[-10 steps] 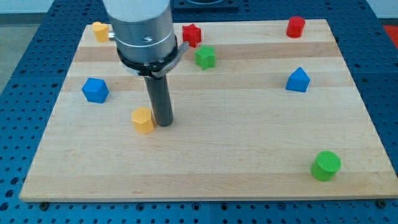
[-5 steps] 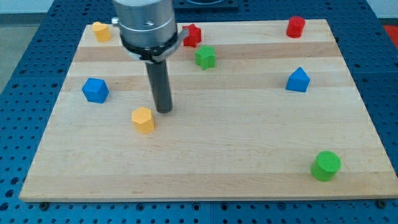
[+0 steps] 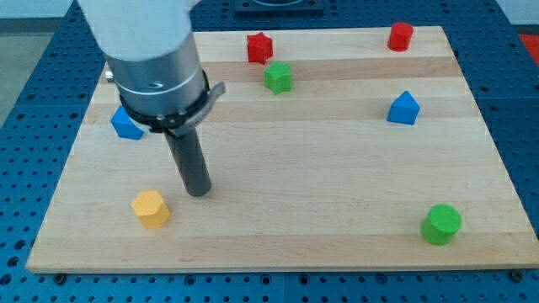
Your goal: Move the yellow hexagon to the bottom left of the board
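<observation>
The yellow hexagon (image 3: 151, 209) lies on the wooden board (image 3: 337, 185) towards the view's bottom left. My tip (image 3: 200, 192) rests on the board just up and to the right of it, a short gap apart. The arm's grey body hides the board's upper left part.
A blue block (image 3: 125, 126) lies at the left, partly hidden by the arm. A red star (image 3: 259, 47) and a green star (image 3: 277, 77) lie at the top middle. A red cylinder (image 3: 401, 36) sits top right, a blue block (image 3: 403, 108) at the right, a green cylinder (image 3: 441, 224) bottom right.
The yellow hexagon has slid down and to the left. My tip has moved the same way, and the arm now covers the yellow block at the top left.
</observation>
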`<state>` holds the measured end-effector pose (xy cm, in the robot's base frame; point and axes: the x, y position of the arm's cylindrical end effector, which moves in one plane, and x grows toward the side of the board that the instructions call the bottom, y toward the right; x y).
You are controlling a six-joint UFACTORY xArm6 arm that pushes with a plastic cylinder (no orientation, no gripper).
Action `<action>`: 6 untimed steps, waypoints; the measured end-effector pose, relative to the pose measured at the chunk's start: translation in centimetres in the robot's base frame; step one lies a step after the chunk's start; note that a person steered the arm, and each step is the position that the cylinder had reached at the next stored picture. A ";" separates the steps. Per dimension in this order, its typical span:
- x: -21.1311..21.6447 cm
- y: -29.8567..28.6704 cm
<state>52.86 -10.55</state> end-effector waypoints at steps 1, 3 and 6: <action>2.8 -1.2; 3.6 -7.9; -1.7 -4.3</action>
<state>51.17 -14.82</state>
